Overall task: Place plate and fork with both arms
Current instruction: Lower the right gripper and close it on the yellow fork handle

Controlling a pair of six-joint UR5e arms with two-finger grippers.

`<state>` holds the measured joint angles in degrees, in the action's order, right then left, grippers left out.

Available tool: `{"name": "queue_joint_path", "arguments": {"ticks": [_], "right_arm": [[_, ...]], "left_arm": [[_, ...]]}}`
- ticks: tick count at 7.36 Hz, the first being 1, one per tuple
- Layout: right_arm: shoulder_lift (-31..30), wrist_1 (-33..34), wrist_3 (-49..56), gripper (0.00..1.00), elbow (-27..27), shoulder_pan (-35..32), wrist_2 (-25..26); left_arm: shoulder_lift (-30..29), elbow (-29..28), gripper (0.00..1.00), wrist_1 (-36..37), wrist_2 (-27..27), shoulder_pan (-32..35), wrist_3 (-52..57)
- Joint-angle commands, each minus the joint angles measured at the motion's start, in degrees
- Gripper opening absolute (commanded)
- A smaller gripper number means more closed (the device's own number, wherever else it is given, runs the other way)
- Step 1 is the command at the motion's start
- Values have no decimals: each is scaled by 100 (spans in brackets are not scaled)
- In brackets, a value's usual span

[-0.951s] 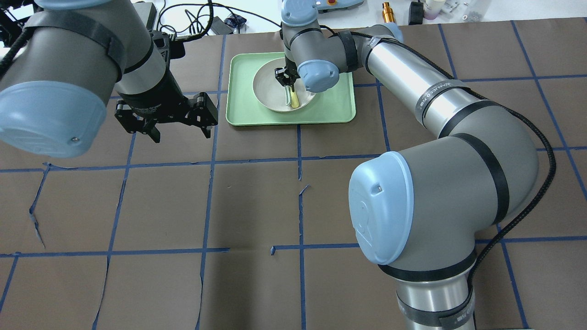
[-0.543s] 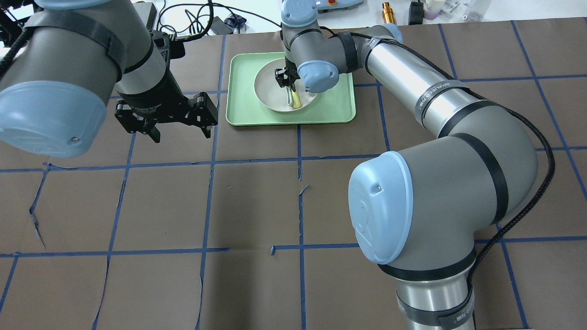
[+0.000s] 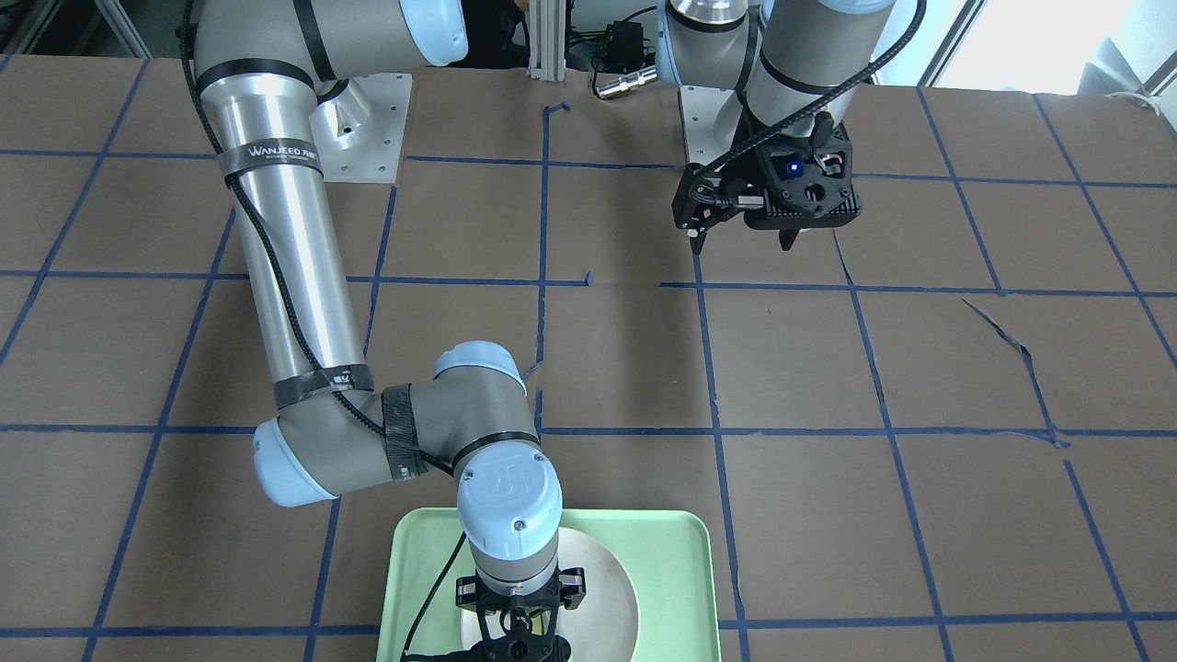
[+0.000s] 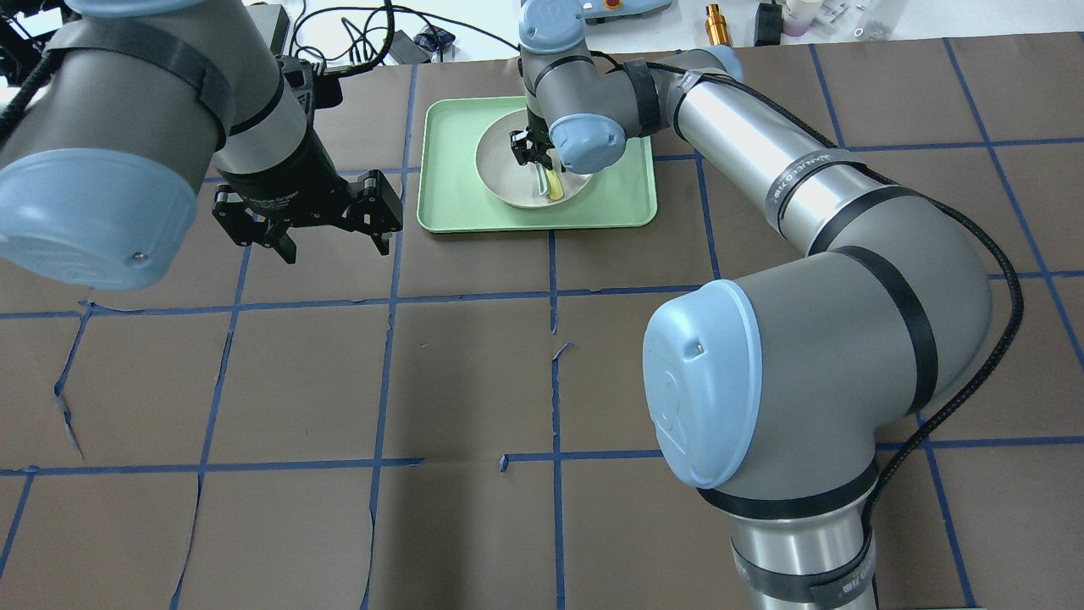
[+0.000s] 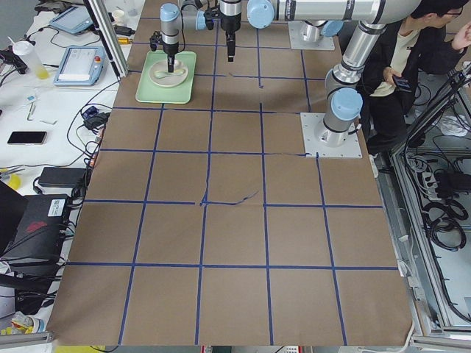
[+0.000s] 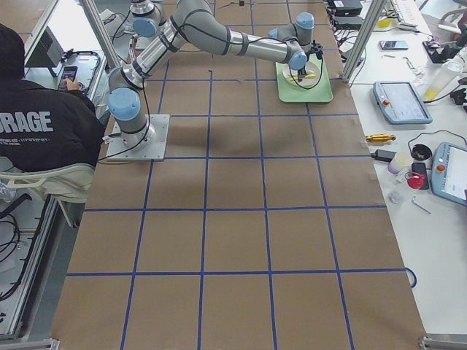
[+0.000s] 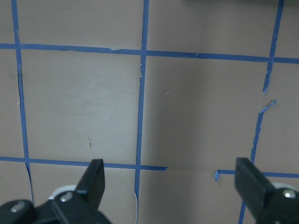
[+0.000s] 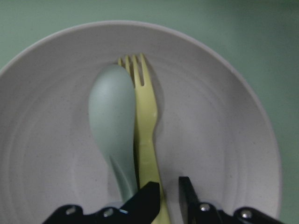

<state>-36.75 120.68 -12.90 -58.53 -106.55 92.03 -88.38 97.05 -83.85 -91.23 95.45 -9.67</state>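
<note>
The off-white plate [image 4: 506,169] sits on the mint-green tray [image 4: 449,212] at the table's far middle. The yellow fork [image 8: 145,116] lies in the plate [image 8: 215,140] next to a pale green spoon [image 8: 110,107]. My right gripper [image 8: 168,198] points down into the plate, with its fingers nearly together around the fork's handle. It also shows in the overhead view [image 4: 527,157] and the front view [image 3: 519,634]. My left gripper [image 4: 335,250] is open and empty. It hovers over bare table to the left of the tray, and the left wrist view [image 7: 172,182] shows only paper below it.
The table is covered in brown paper with a blue tape grid. Cables, a gold cylinder [image 4: 716,24] and small items lie beyond the far edge. The right arm's elbow [image 4: 813,373] looms over the near right of the table.
The plate, with the fork and spoon in it, has shifted slightly to the right on the tray. The left arm has not moved.
</note>
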Motion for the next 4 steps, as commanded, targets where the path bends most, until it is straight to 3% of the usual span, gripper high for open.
{"name": "queue_joint_path", "arguments": {"ticks": [1,4], "right_arm": [[-25,-1,16,39,-27,3,-44],[-226,-27,77,42,-167,3,-62]], "left_arm": [[-12,-2,100,9,0,0,0],[-12,7,100,0,0,0,0]]}}
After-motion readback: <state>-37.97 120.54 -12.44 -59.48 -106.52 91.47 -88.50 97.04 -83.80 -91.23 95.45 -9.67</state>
